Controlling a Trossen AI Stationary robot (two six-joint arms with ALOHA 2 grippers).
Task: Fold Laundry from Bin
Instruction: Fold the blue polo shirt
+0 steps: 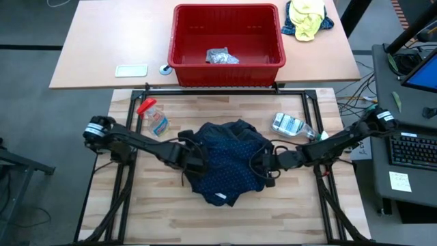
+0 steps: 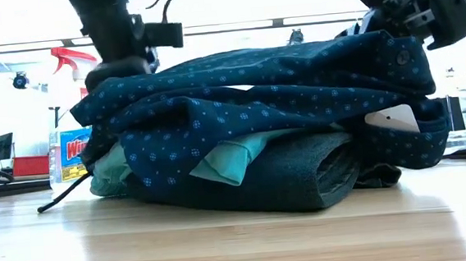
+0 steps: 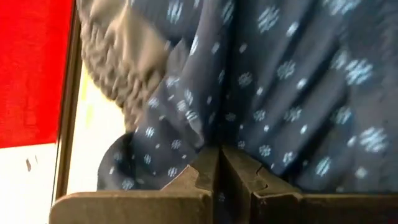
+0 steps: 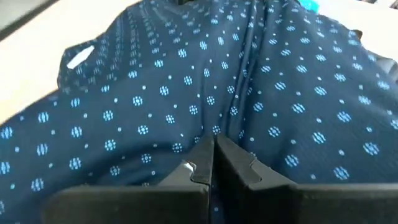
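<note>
The left gripper (image 1: 193, 158) and right gripper (image 1: 265, 164) are each clamped on an opposite edge of the navy dotted garment (image 1: 229, 164), which lies atop the laundry pile on the wooden table (image 1: 307, 212), near the bin (image 1: 227, 41). Unequal pulling could slip the fabric free or drag the turquoise garment (image 2: 235, 159) underneath out of place.

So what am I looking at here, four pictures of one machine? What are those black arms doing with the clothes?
Yes, one robot with two arms. One picture looks down from above, one looks level across the table, and two come from cameras on the wrists. A pile of laundry lies on the wooden table, a navy dotted shirt on top. The left gripper and right gripper each pinch that shirt, fingers shut. Behind stands a red bin with one grey garment inside. A spray bottle lies nearby.
</note>
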